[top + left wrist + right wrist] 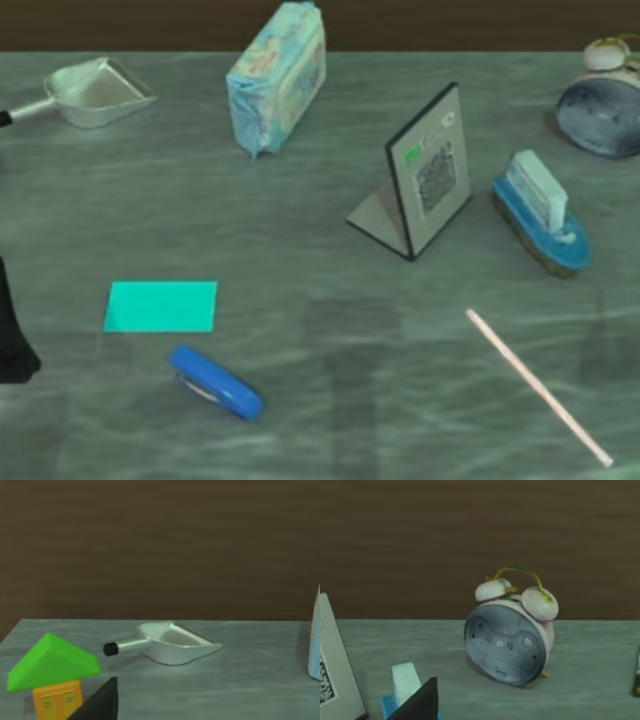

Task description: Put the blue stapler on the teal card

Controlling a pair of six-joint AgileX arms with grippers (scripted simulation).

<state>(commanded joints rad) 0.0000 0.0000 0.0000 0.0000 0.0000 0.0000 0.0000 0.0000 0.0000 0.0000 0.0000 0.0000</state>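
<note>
- The blue stapler point(216, 382) lies flat on the table point(330, 400), front left in the top view: small, glossy, bright blue, rounded at both ends, with a strip of silver-grey metal along its near-left edge.
- It sits at a slant, one end up-left, the other down-right.
- The teal card point(161, 306), a plain flat turquoise rectangle, rests just behind it and a shade to the left; the two are near but apart, a sliver of table between them.
- The left arm point(14, 340) shows only as a dark shape at the left edge of the top view, level with the card and well left of the stapler. Its fingers are not visible there, so how far they are spread I cannot tell, and nothing is seen in their hold.
- The left wrist view catches one dark finger tip point(100, 702) low in the picture, looking over a metal scoop point(172, 647) and a toy house point(50, 677) with a green roof; no stapler here.
- The right arm stays out of the top view; its wrist view shows one dark finger tip point(420, 702) facing a twin-bell alarm clock point(512, 640), the brush point(405, 690) and the edge of the QR sign stand point(335, 675). Its opening I cannot tell either.
- Elsewhere on the table: a tissue pack point(278, 75) at the back and a thin wooden stick point(538, 387) at front right.
</note>
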